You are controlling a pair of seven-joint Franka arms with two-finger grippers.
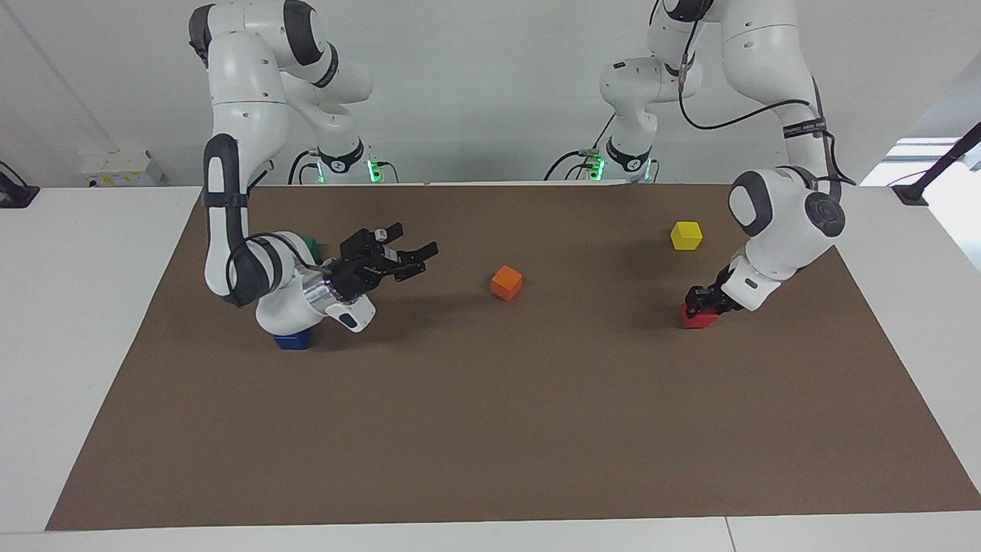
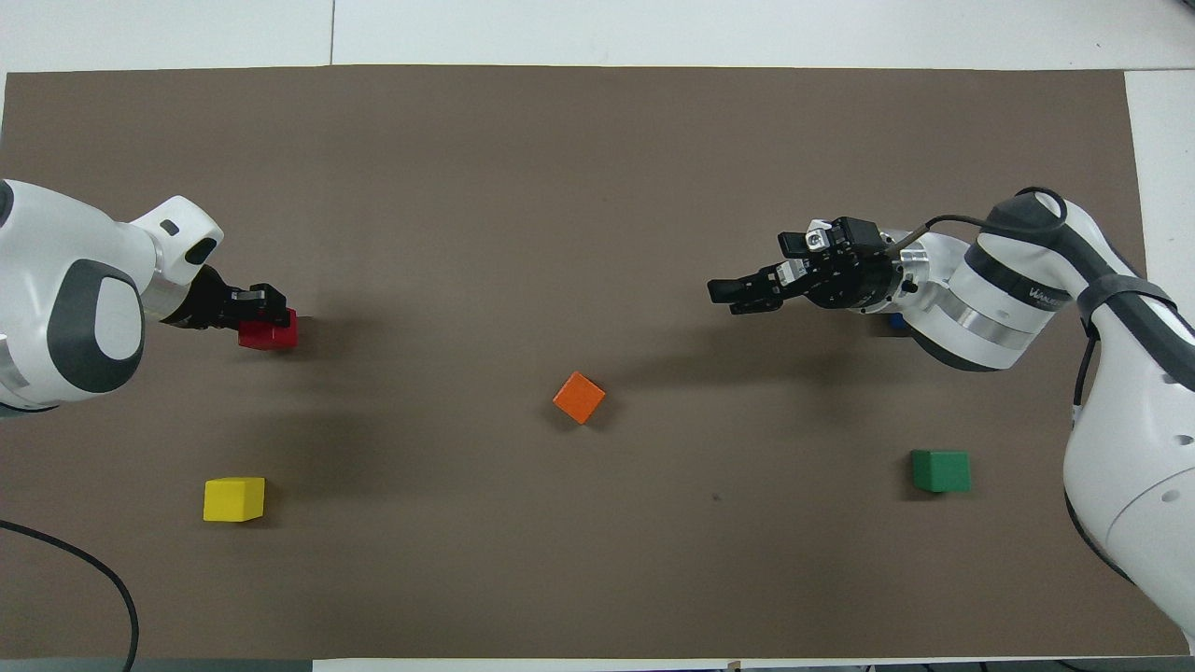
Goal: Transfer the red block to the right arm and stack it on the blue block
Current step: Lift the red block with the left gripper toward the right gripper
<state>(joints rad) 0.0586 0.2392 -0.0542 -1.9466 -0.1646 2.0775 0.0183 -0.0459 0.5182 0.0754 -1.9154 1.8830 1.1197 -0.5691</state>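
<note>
The red block [image 1: 696, 318] is held just above the brown mat toward the left arm's end of the table; it also shows in the overhead view [image 2: 271, 333]. My left gripper [image 1: 709, 300] is closed around the block. The blue block [image 1: 293, 341] lies on the mat toward the right arm's end, mostly hidden under the right arm's wrist; only a sliver shows from overhead [image 2: 894, 322]. My right gripper [image 1: 415, 247] is open and empty, held tilted upward above the mat and pointing toward the table's middle [image 2: 738, 294].
An orange cube [image 1: 506, 282] lies mid-table. A yellow cube [image 1: 686, 235] lies nearer to the robots than the red block. A green cube [image 2: 940, 470] lies nearer to the robots than the blue block, half hidden by the right arm in the facing view.
</note>
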